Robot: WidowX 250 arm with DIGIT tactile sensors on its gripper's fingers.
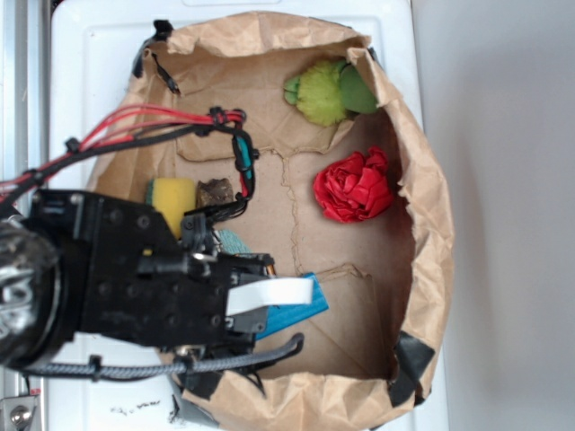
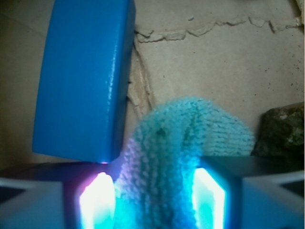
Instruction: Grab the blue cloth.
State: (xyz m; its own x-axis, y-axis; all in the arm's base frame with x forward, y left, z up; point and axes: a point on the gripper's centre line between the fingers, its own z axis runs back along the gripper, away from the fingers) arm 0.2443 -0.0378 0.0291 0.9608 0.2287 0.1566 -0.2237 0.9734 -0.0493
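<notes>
In the wrist view the blue cloth (image 2: pixel 190 131), pale teal and fuzzy, is bunched into a raised ridge between my gripper's (image 2: pixel 155 193) two glowing pads (image 2: pixel 95 200). The cloth fills the whole gap, and both pads press against it. In the exterior view only a small teal corner of the cloth (image 1: pixel 234 241) shows past the black arm. The arm covers the gripper itself at the lower left of the cardboard floor.
A rigid bright-blue block (image 2: pixel 83 76) (image 1: pixel 295 310) lies right beside the cloth. Close by are a yellow sponge (image 1: pixel 172 197) and a dark mottled lump (image 1: pixel 216 191) (image 2: pixel 283 129). A red cloth flower (image 1: pixel 355 186) and a green fuzzy item (image 1: pixel 328 92) lie farther off. Brown paper walls (image 1: pixel 431 224) ring the area.
</notes>
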